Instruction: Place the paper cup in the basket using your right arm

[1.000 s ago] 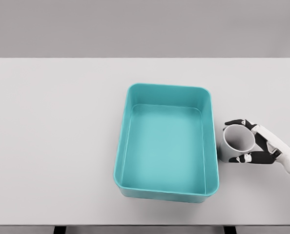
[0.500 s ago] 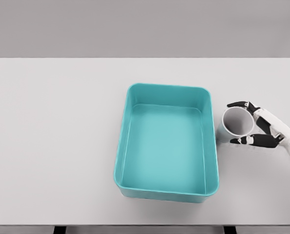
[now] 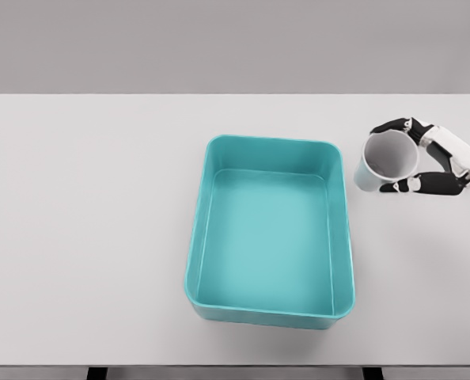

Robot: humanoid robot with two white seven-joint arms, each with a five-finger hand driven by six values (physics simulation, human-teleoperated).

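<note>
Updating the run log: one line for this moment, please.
right hand: shut on paper cup | cup: lifted, right of basket | basket: empty

Simulated test bench, no real room — plain white table (image 3: 100, 237) against flat grey backdrop (image 3: 235, 43), rendered w/ even lighting, untextured surfaces; teal basket (image 3: 271, 317) and cup as sole props — bare lab-style setup.

1. Only the right hand (image 3: 434, 158) and a short stretch of its forearm show, near the tabletop's right edge
2. The back of the hand and the forearm are covered in smooth white shells
3. The fingers (image 3: 393, 127) are black at the joints and tips, with white segments between
</note>
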